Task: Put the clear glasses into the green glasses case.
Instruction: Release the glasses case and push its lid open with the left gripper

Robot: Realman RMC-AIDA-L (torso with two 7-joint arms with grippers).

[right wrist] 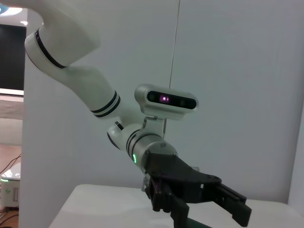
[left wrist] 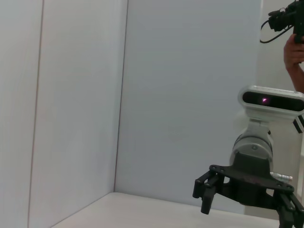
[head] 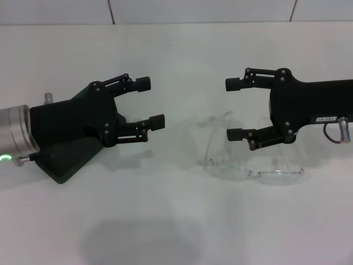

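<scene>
Just beside right fingers (head: 235,134) (apart): clear glasses (head: 251,172)

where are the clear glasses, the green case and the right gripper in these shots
clear glasses (head: 255,174), head view, on the bridge between the lenses.
green glasses case (head: 70,161), head view, on its dark panel below the left arm.
right gripper (head: 236,109), head view, midway between its open jaws.

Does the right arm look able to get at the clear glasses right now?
Probably yes: the right end effector hovers open right beside the clear glasses, with nothing lying between them.
</scene>
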